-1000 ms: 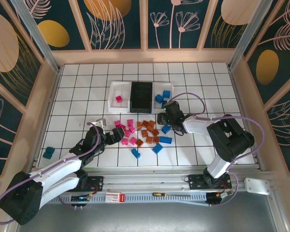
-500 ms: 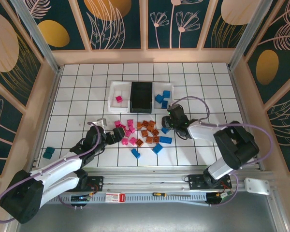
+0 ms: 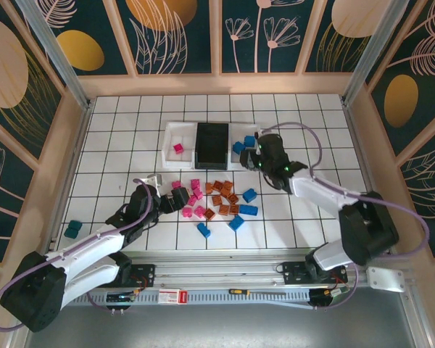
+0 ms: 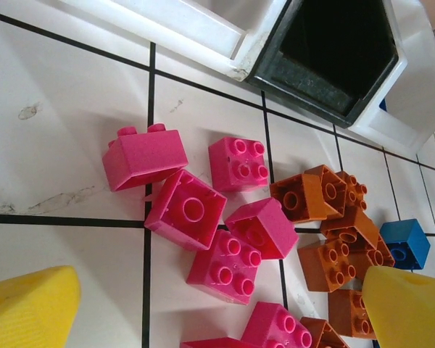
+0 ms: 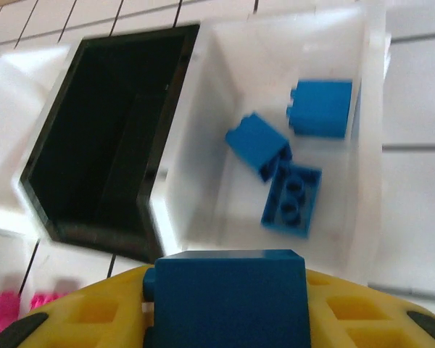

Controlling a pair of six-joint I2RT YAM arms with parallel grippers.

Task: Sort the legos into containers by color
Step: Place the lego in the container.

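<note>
My right claw (image 3: pixel 255 154) clasped a blue brick (image 5: pixel 228 293); it needed centring over the right bin (image 5: pixel 375 130) (three blue pieces (image 5: pixel 259 145) inside).

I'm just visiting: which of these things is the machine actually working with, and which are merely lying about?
Job: pink bricks, orange bricks, loose blue bricks, blue brick in the right fingers, left white bin, black bin, right white bin.
Lying about: teal blocks far left, screwdriver-like tool in front.
</note>
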